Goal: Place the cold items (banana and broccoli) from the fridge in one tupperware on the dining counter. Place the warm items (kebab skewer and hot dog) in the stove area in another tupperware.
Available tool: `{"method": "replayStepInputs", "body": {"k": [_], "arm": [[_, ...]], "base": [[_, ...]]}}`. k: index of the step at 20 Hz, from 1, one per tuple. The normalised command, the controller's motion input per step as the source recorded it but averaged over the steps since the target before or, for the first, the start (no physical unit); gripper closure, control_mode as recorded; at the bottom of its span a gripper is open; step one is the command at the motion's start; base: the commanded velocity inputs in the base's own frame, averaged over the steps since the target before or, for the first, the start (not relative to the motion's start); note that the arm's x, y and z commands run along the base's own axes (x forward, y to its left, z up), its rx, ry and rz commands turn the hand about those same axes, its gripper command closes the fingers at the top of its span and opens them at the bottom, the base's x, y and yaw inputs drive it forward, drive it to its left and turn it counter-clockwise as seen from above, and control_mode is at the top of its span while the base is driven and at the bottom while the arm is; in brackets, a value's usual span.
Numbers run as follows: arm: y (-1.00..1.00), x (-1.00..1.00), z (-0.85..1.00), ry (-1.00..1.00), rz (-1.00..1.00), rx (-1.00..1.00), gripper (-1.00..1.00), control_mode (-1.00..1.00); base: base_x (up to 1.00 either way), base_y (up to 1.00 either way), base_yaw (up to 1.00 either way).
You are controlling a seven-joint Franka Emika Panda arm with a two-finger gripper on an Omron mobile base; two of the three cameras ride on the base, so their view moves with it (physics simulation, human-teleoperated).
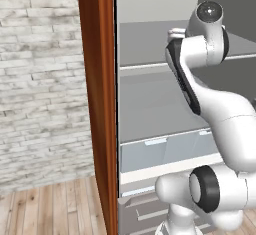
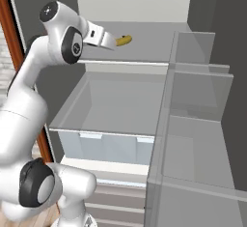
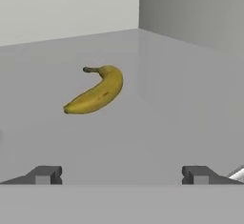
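The step in hand is the pickup of the first cold item: the arm reaches into the open fridge (image 2: pixel 144 100) toward the banana (image 3: pixel 95 94), which lies on the upper grey shelf (image 2: pixel 144 47), well back from its front edge. In the right base view the banana (image 2: pixel 124 40) shows just beyond the end of the hand, apart from it. The pincer (image 3: pixel 121 175) stands wide, with nothing between its fingertips (image 3: pixel 45 174), and in the hand view the fruit sits ahead of the tips and somewhat to the left of the midline. The banana lies slanted in that view, stem end up and to the right, blossom end down and to the left. The next move, by this evidence, calls for advancing the hand along the shelf, shifting it toward the fruit so that the curved body falls between the tips, and turning the wrist so that the jaws close across the narrow width, not along the length. The approach must stay low over the shelf. The broccoli cannot be located in these views.
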Motion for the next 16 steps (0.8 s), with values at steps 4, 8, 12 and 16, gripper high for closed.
{"method": "replayStepInputs", "body": {"k": [4, 8, 12, 16], "arm": [[-0.09, 0.50, 0.00, 0.00, 0.00, 0.00, -1.00, -1.00], [-0.06, 0.50, 0.00, 0.00, 0.00, 0.00, -1.00, -1.00], [0.00, 0.56, -0.01, 0.07, -0.01, 0.00, -1.00, -1.00], [0.00, 0.53, -0.07, 0.11, -0.03, 0.00, -1.00, -1.00]], "base": [[0.00, 0.00, 0.00], [0.00, 0.00, 0.00], [0.00, 0.00, 0.00], [0.00, 0.00, 0.00]]}}
